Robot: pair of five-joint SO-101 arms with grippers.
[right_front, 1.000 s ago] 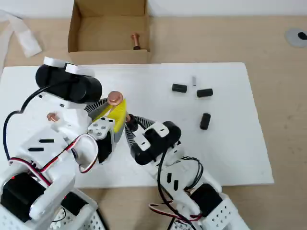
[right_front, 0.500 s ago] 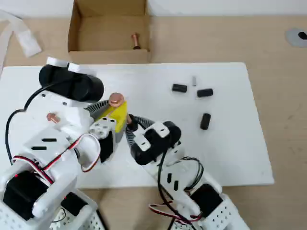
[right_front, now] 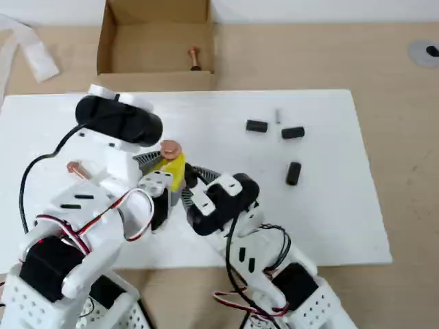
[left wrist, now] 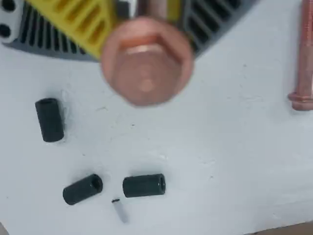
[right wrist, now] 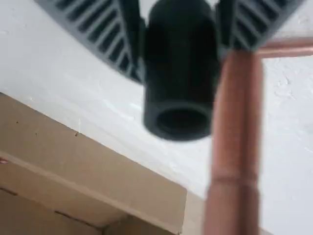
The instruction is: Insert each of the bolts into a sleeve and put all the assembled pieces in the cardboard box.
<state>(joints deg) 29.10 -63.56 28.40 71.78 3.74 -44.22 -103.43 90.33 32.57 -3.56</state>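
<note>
Bolt (left wrist: pixel 146 61) pinched in my left gripper (right_front: pixel 171 166), left of centre in the high view; my right gripper (right_front: pixel 190 179) clamps a sleeve (right wrist: pixel 181 73) just beside it. Cardboard box (right_front: pixel 103 55), upper left, holds one copper piece (right_front: pixel 194 58).

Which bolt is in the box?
The bolt in the cardboard box, by its right wall. A second bolt lies on the white sheet; the left gripper holds a third bolt.

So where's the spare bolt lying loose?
In the high view the loose bolt lies on the left side of the white board, beside the left arm.
</note>
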